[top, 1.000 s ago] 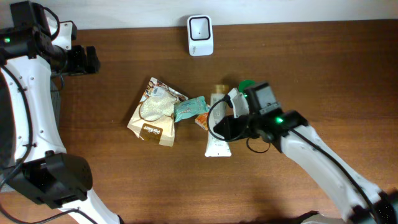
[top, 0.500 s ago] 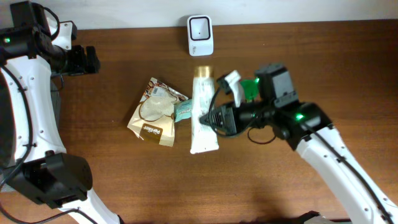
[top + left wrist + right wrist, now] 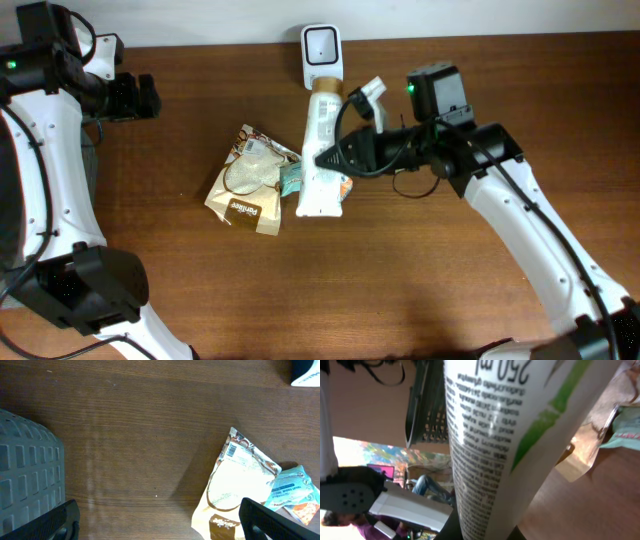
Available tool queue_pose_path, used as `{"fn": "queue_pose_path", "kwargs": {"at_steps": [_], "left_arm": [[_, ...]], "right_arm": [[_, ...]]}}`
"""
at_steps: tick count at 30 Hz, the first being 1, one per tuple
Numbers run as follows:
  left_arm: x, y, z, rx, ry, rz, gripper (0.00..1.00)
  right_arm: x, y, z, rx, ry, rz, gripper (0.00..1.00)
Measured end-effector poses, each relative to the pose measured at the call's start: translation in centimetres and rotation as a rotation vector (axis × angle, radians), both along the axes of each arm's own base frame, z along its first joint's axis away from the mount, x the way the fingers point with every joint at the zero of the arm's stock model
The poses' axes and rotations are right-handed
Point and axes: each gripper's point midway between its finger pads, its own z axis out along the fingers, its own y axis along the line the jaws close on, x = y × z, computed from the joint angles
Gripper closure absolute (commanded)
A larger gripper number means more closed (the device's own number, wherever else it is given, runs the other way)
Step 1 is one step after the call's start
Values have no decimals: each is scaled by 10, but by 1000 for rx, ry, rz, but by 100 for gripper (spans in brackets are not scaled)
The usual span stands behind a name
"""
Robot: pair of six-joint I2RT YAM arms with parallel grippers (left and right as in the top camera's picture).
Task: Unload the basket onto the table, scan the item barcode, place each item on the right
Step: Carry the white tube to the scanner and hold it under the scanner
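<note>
A white tube with a gold cap (image 3: 320, 150) is lifted off the table, with my right gripper (image 3: 333, 158) shut on its lower half. Its cap end points at the white barcode scanner (image 3: 322, 56) by the far edge and nearly reaches it. In the right wrist view the tube (image 3: 510, 435) fills the frame with small print and a green stripe, and the right gripper (image 3: 485, 532) clamps it at the bottom. No barcode shows on it. My left gripper (image 3: 150, 96) hangs open at the far left, holding nothing; the left wrist view shows the left gripper (image 3: 160, 522) over bare wood.
A beige snack pouch (image 3: 248, 180) with a barcode (image 3: 231, 450) lies left of the tube. A teal packet (image 3: 297, 178) and an orange packet (image 3: 344, 186) lie partly under it. A grey mesh basket (image 3: 30, 475) stands at the table's left edge.
My right gripper has lifted the tube off the table and carried it up and away toward the scanner, turning it so the cap leads. The left arm has not moved.
</note>
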Motion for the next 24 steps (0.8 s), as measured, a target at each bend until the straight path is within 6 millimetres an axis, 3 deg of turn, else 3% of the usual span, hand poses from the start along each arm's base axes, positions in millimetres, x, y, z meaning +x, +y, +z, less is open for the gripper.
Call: {"fn": "queue_pose_path", "kwargs": {"at_steps": [5, 11, 17, 24], "left_arm": [[0, 0, 0, 0, 0, 0, 1], [0, 0, 0, 0, 0, 0, 1], [0, 0, 0, 0, 0, 0, 1], [0, 0, 0, 0, 0, 0, 1]], "right_arm": [[19, 2, -4, 9, 14, -8, 96], [54, 6, 15, -72, -30, -43, 96], [135, -32, -13, -564, -363, -372, 96], [227, -45, -37, -1042, -844, -535, 96]]}}
